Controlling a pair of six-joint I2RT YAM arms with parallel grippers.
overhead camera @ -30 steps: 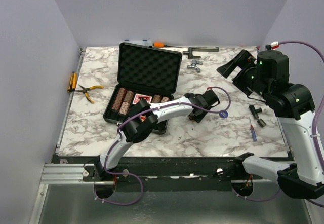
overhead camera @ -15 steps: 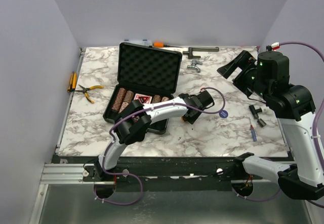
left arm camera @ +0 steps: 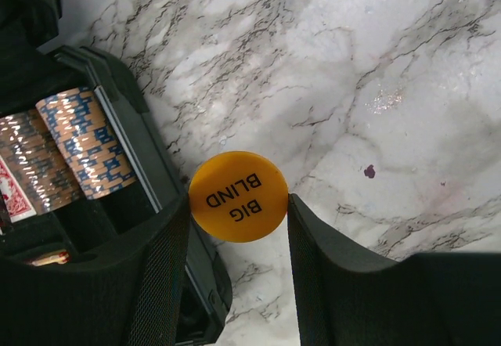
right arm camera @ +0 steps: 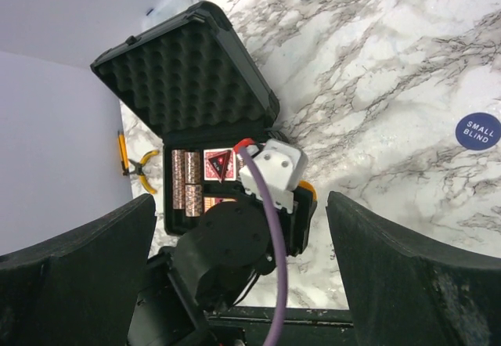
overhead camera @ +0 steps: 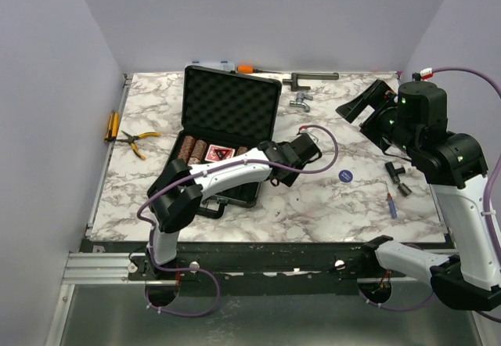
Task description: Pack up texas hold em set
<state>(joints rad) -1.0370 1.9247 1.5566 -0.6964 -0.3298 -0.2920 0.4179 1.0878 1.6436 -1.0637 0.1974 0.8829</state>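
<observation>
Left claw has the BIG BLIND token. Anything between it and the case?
Nothing loose. The left claw holds the BIG BLIND token just outside the case, over bare marble beside its right wall. Only that wall separates it from the interior, where the nearest slot is empty.

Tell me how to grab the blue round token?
Pinch the blue token across its thin rim, coming straight down from above. It lies flat on the table with nothing touching it, so only its edges offer a hold.

Orange token, black case, grey-veined white table
</observation>
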